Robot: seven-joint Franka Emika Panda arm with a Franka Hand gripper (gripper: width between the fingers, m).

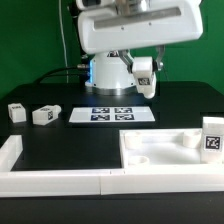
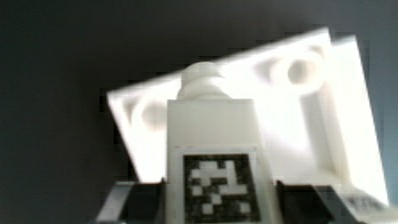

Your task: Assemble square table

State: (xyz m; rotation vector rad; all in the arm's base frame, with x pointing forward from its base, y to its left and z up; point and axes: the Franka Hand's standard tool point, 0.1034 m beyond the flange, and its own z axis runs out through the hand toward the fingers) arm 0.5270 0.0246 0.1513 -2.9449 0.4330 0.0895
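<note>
End effector (image 1: 146,84), upper centre of the exterior frame, is clamped on a white leg (image 2: 214,125) bearing a black-and-white tag (image 2: 217,180); the square tabletop (image 1: 160,150) lies lower right on the table (image 1: 70,145).

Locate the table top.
The table top lies in the exterior view's right foreground, nearer the camera than the marker board, an upright leg at its right end.

Glossy white arm (image 1: 130,25), casing broad and rounded, with a grey band across it above the pincer (image 1: 147,88). Pincer housing white with dark patches; fingers (image 2: 128,200) dark grey, blurred close up. Behind the pincer, domed white base (image 1: 105,72) glowing pale blue. Thin dark cable (image 1: 62,70) trailing from the base.
</note>
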